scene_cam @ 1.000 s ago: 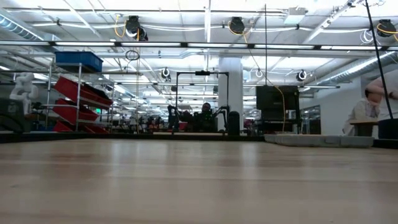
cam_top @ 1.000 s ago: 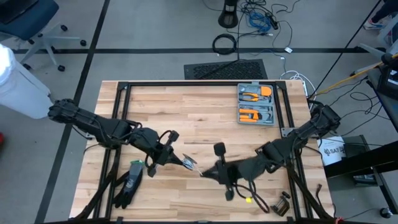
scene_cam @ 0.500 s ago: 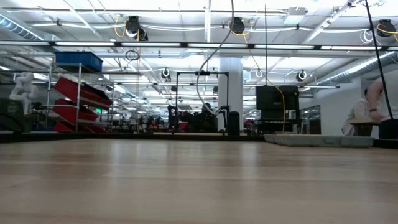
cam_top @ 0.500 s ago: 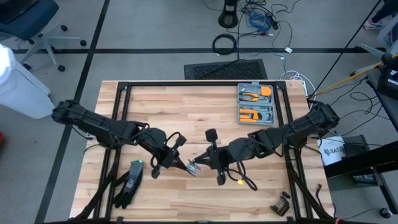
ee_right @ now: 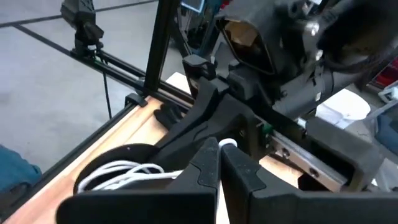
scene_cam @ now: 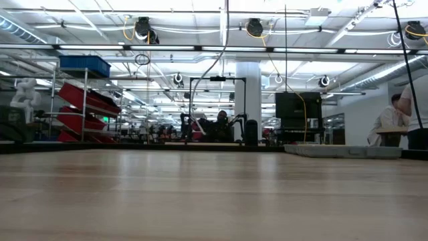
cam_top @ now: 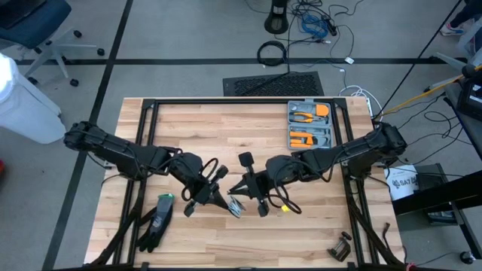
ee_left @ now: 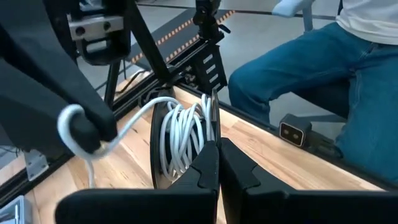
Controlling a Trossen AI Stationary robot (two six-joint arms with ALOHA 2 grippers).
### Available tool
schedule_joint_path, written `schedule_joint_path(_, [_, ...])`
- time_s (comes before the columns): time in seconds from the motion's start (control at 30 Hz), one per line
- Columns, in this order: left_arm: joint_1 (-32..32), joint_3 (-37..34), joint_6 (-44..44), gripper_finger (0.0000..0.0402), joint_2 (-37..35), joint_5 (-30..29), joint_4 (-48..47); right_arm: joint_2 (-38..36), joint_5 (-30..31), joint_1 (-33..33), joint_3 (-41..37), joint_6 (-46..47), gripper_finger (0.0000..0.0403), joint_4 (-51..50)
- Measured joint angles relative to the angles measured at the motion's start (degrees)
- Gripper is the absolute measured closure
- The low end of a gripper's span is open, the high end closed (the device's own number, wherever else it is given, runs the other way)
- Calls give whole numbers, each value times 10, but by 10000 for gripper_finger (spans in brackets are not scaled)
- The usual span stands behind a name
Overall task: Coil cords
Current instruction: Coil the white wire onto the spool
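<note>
Cords [ee_left: 180, 140] coiled, black glove [cam_top: 156, 221] nearby, toolbox [cam_top: 310, 126] apart

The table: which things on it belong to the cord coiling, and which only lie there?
In the job: white cord, partly wound; left gripper, shut on its spool, and right gripper, shut on the cord.

Lying about: orange tool case, black glove, small dark bundle.

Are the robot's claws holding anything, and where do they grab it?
Yes. The left gripper pinches the rim of the dark spool that the thin white cord is coiled on. The right gripper pinches the same cord's loose strand. Both sets of jaws are shut.
</note>
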Motion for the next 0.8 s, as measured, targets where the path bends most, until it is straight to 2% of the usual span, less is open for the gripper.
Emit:
schedule_joint_path(0.2, [0,0,16,402,0,0,5,13,-30,-11,0,6,403,-3])
schedule_joint_path(0.5, [-1,0,31,402,0,26,32,37,-45,-20,-1,17,403,10])
schedule_joint_path(0.8, [-10,0,44,402,-1,38,42,37,-48,-21,-1,51,403,-19])
